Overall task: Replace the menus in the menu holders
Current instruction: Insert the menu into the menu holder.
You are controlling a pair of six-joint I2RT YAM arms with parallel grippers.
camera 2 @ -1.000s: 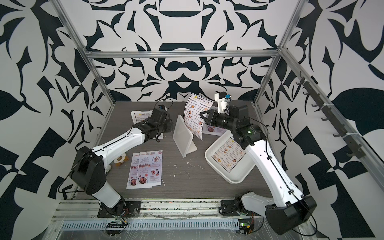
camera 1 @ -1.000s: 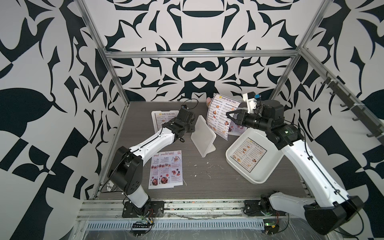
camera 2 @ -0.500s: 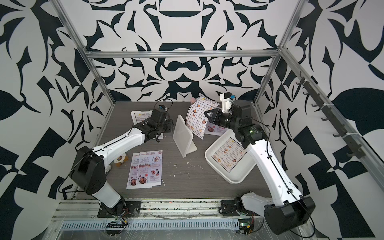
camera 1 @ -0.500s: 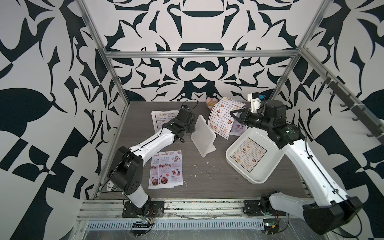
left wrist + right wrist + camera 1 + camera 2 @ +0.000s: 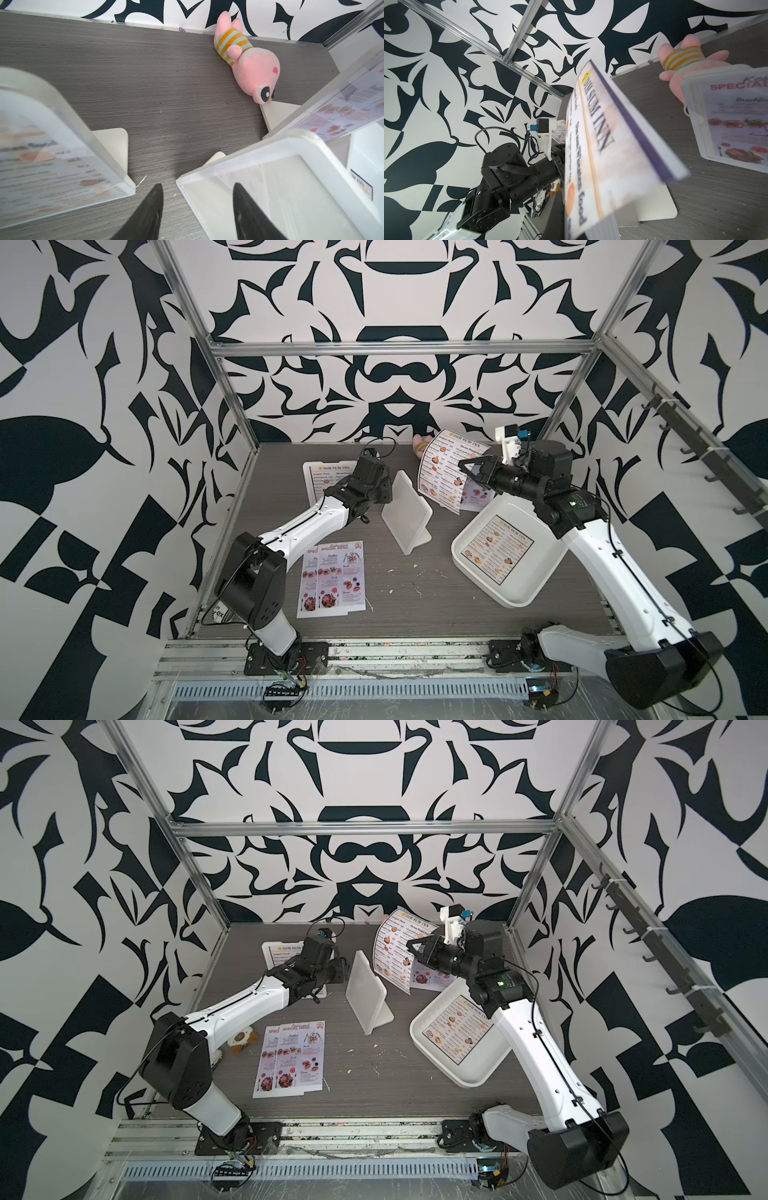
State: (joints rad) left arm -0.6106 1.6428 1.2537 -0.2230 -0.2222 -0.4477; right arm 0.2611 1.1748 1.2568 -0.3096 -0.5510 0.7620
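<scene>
An empty white menu holder (image 5: 405, 514) (image 5: 368, 994) stands mid-table. My left gripper (image 5: 197, 199) is open right at it; one finger (image 5: 247, 212) is over its face (image 5: 280, 187), the other over bare table. My right gripper (image 5: 468, 472) (image 5: 415, 950) is shut on a curled DIM SUM INN menu (image 5: 444, 472) (image 5: 602, 145) held in the air beyond the empty holder; its fingertips are hidden by the sheet. Behind that stands a holder with a SPECIAL MENU sheet (image 5: 726, 116) (image 5: 476, 497). A holder with a DIM SUM INN menu (image 5: 318, 479) (image 5: 52, 155) stands at the back left.
The white tray (image 5: 528, 589) at the right holds another DIM SUM INN menu (image 5: 496, 549). Two SPECIAL MENU sheets (image 5: 336, 576) lie flat near the front left. A pink plush toy (image 5: 249, 62) lies by the back wall. A small orange-white toy (image 5: 241, 1040) sits at the left edge.
My right wrist has rolled and shifted slightly, tilting the held menu above the empty holder. The left arm has stayed where it was.
</scene>
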